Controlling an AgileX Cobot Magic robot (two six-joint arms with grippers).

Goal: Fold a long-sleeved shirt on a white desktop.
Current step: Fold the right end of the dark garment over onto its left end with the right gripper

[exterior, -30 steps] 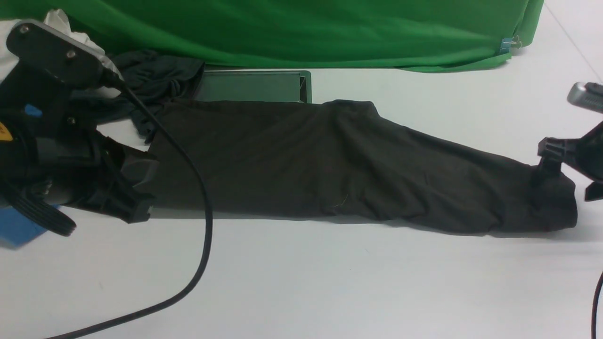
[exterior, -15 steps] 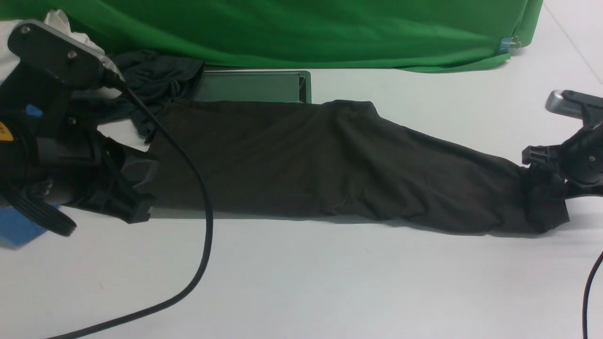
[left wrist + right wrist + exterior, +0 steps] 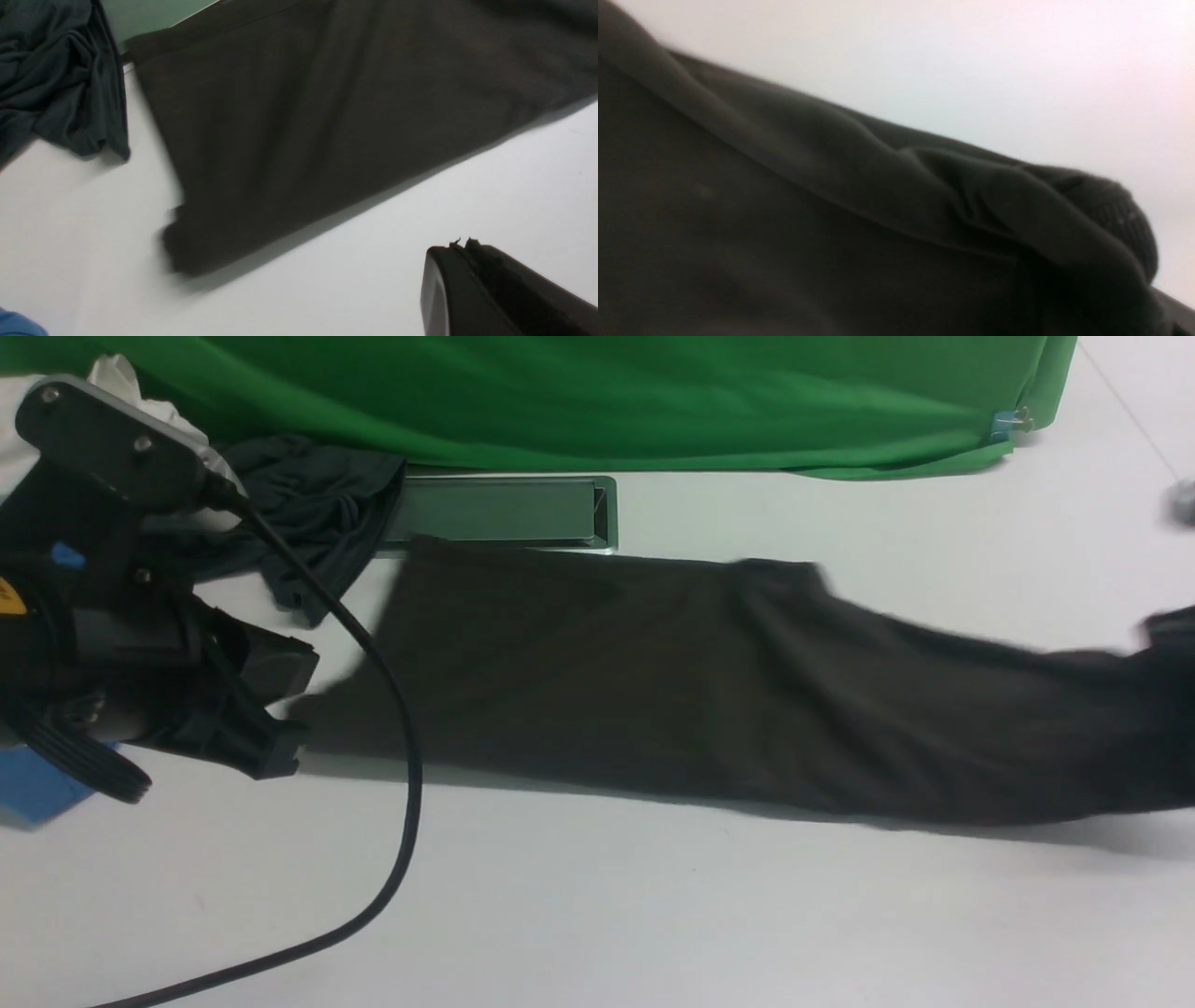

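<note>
The left gripper [image 3: 460, 249], clenched and empty, hovers near the left end of the large brownish-black cotton shirt [image 3: 709, 681]. The right gripper grips the shirt's right end. The shirt lies stretched across the smooth white desktop [image 3: 597, 915], beside a crumpled grey-teal garment [image 3: 308, 504].

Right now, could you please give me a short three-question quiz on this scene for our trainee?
1. True or false: the left gripper grips the long-sleeved shirt.
2. What lies crumpled near the shirt's left end? A) a dark grey-teal garment B) a mug C) a book
3. Fill in: the cloth backdrop is ___.
Key: 1 false, bare white desktop separates them; 2 A; 3 green.
</note>
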